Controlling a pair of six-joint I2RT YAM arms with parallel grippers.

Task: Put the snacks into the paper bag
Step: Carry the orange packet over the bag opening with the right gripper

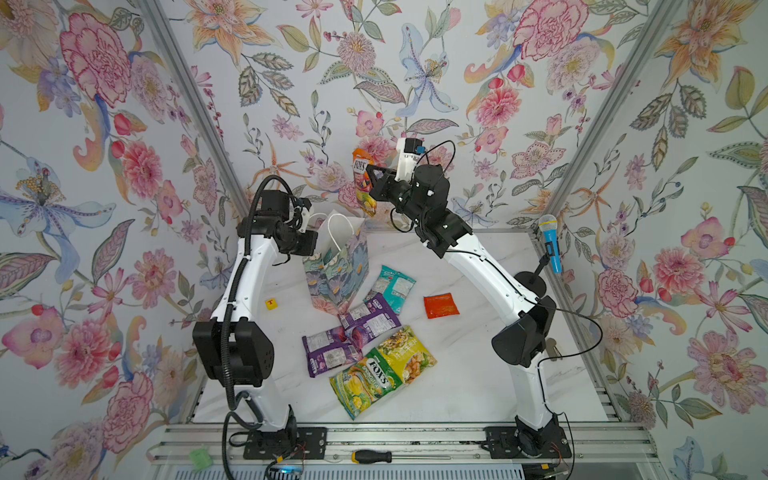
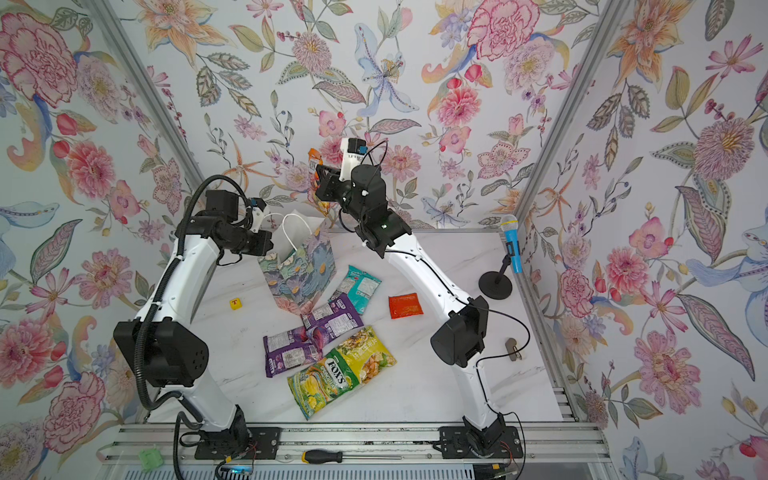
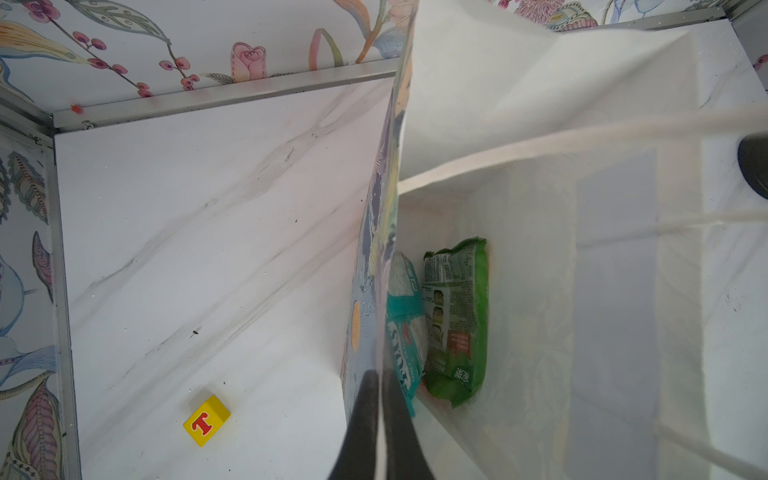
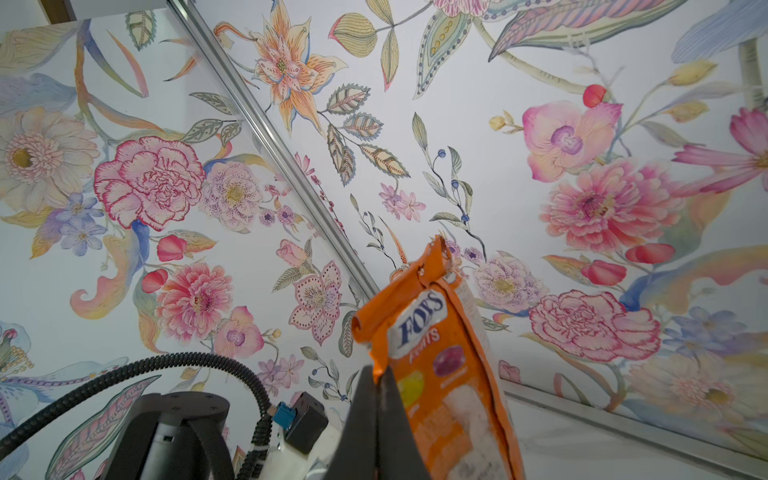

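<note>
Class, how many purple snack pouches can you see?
2, on the table: far purple pouch beside the paper bag, near purple pouch touching it. The bag may hide more.

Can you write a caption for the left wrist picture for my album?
The left gripper pinches the paper bag wall, with a teal pouch and a green pouch inside.

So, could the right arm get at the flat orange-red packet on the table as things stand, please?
Probably not yet: the right pincer is shut on the orange FOX'S plastic pouch, held high. The orange-red packet itself lies uncovered, alone on the white table.
</note>
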